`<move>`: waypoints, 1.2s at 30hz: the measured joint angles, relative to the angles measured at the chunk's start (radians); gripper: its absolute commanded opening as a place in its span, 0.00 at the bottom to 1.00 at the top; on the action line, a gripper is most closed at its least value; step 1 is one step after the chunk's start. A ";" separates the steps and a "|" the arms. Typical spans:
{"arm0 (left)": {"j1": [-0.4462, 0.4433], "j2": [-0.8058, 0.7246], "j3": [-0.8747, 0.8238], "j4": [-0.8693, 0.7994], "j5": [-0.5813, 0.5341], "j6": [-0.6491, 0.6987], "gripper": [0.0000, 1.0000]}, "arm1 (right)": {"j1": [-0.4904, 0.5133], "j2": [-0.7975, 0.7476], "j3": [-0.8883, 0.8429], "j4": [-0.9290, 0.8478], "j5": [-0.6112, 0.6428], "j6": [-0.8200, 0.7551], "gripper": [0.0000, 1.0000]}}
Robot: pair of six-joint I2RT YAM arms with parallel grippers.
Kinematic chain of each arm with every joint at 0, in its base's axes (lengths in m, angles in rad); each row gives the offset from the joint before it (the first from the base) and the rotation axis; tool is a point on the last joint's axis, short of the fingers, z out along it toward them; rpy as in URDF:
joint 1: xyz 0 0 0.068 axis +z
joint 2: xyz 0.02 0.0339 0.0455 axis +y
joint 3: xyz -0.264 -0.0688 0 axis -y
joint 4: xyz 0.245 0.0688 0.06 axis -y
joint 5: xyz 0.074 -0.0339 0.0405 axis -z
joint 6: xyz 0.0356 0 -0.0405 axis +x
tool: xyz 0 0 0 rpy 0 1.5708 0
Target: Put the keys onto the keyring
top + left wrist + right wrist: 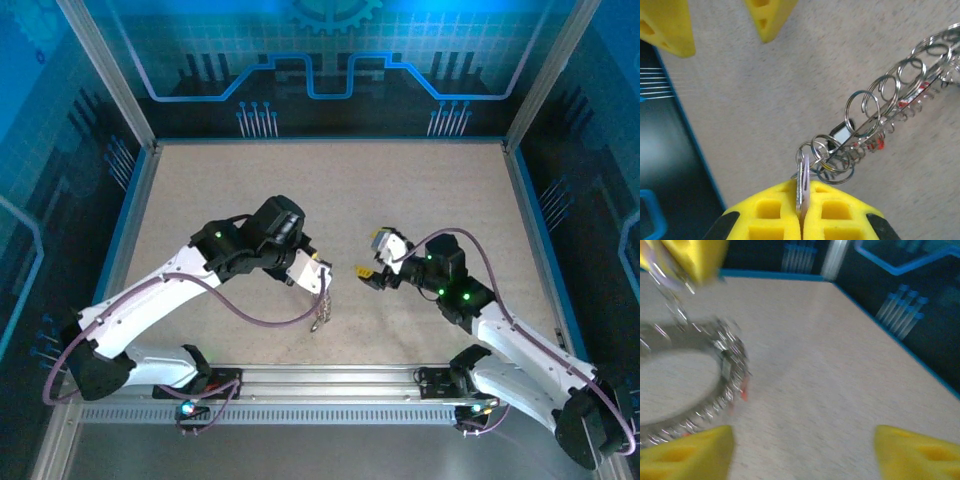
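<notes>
- My left gripper: pads clamped on one flat key of the keys.
- Keys: chained on rings, hanging from that grip toward the table.
- My right gripper: fingers spread wide, empty.

Left arm reaches in from its base, wrist angled toward centre. Left gripper has its pads pressed together, pinching the keys by one blade. Right arm comes in from the right. Right gripper faces the left one, near but apart, fingers spread wide, nothing held.
</notes>
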 measured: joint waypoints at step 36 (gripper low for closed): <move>0.051 0.303 0.341 0.084 -0.048 0.268 0.00 | -0.221 -0.303 -0.285 0.063 0.430 0.297 1.00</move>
